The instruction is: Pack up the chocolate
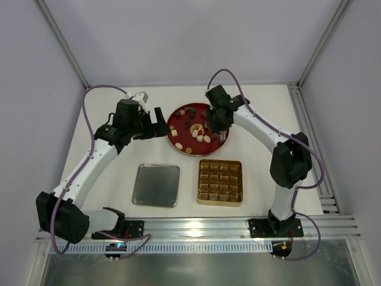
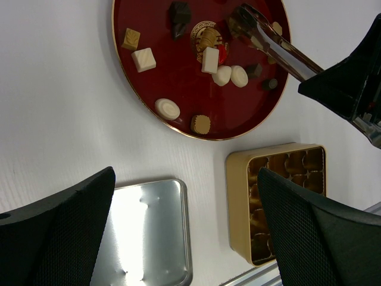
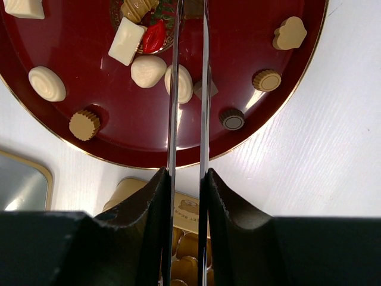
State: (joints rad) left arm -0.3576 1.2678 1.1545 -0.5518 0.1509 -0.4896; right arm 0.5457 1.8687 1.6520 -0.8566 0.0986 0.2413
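Several small chocolates (image 1: 200,136), tan, dark brown and cream-white, lie on the red plate (image 1: 178,132). My right gripper (image 1: 217,119) is over the plate, shut on metal tongs (image 3: 174,89). In the right wrist view the gripper (image 3: 184,176) holds the two blades nearly parallel. Their tips stand on either side of a dark brown piece (image 3: 191,7) at the top edge. The tongs also show in the left wrist view (image 2: 280,47). My left gripper (image 1: 158,122) is open and empty, just left of the plate. In its own view (image 2: 184,179) it hangs above the table.
A gold gridded tin (image 1: 200,182) sits in front of the plate, its cells brown-gold. A silver lid (image 1: 156,185) lies flat to its left. Both show in the left wrist view, the tin (image 2: 238,202) and the lid (image 2: 149,232). An aluminium rail runs along the near edge.
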